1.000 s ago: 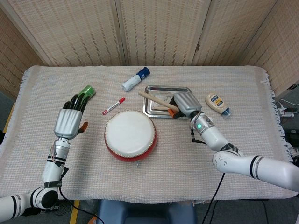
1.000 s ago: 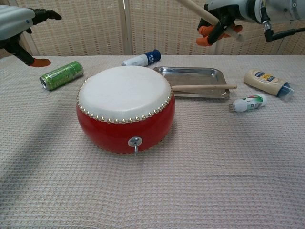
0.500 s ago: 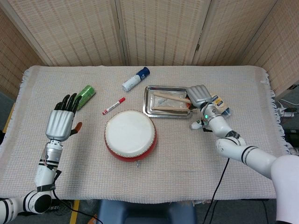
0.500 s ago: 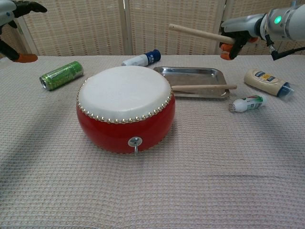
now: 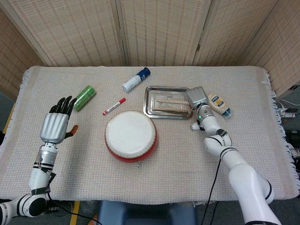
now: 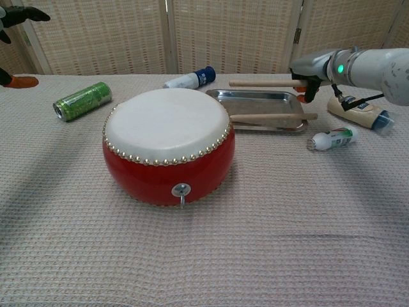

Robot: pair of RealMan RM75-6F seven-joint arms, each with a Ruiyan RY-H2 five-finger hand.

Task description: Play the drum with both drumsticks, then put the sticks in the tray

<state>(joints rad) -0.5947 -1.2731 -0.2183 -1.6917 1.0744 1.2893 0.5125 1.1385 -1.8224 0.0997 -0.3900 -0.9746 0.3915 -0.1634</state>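
The red drum (image 5: 131,136) (image 6: 167,144) with its white skin stands at the table's middle. Behind it to the right lies the metal tray (image 5: 148,101) (image 6: 255,99). One drumstick (image 6: 271,117) lies across the tray's front edge. My right hand (image 5: 197,97) (image 6: 310,73) grips the other drumstick (image 6: 262,83) at the tray's right end and holds it level just above the tray. At the far left my left hand (image 5: 52,125) (image 6: 16,13) is raised, fingers spread, holding nothing.
A green can (image 5: 84,97) (image 6: 82,100) lies at the left, a red marker (image 5: 114,106) beside the drum. A white-and-blue bottle (image 5: 136,78) (image 6: 190,78) lies behind. A mayonnaise bottle (image 5: 218,104) (image 6: 358,110) and a small white bottle (image 6: 331,139) lie right of the tray.
My right hand has come down over the tray's right end, bringing its stick from a high tilt to level. My left hand has drawn back to the left, away from the can.
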